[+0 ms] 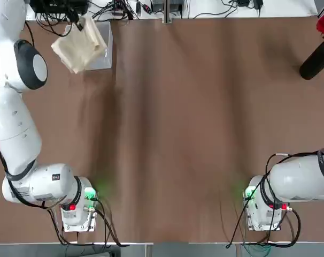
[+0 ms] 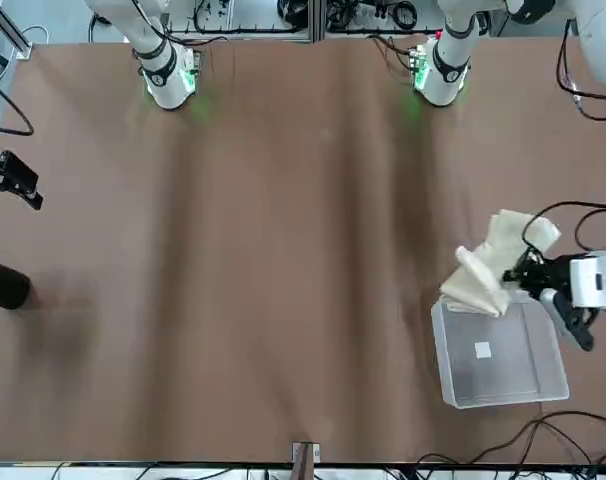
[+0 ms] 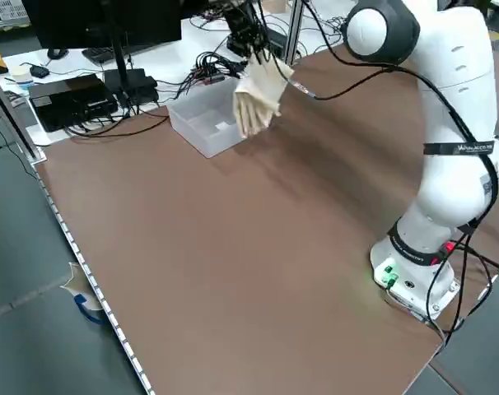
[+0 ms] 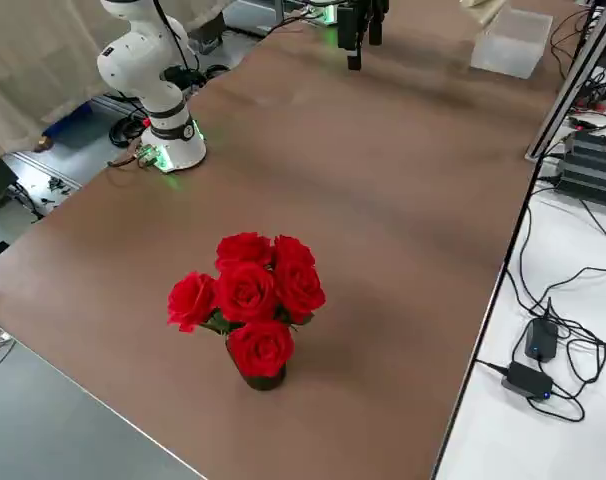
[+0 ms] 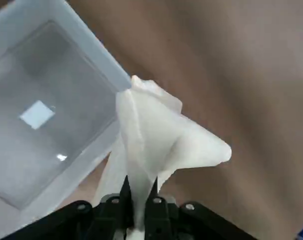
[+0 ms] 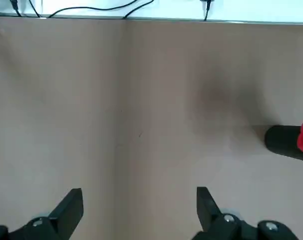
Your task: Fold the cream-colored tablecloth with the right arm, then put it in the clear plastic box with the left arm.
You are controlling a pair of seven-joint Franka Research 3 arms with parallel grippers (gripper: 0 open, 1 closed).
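One bunched cream-colored tablecloth [image 5: 156,145] hangs pinched in my left gripper [image 5: 139,192], fingers pressed together on the fabric, held in the air over the near rim of the clear plastic box [image 5: 46,120] at the table's far left corner. My right gripper [image 6: 139,210] sits spread wide and empty above bare table [image 1: 194,128], well apart from cloth and box.

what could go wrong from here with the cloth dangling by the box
The left gripper pinches the cream-colored tablecloth by a thin bunch, so it might slip out early. The cloth hangs over the near wall of the clear plastic box, not its middle; released now, it may drape over the rim or land on the table.
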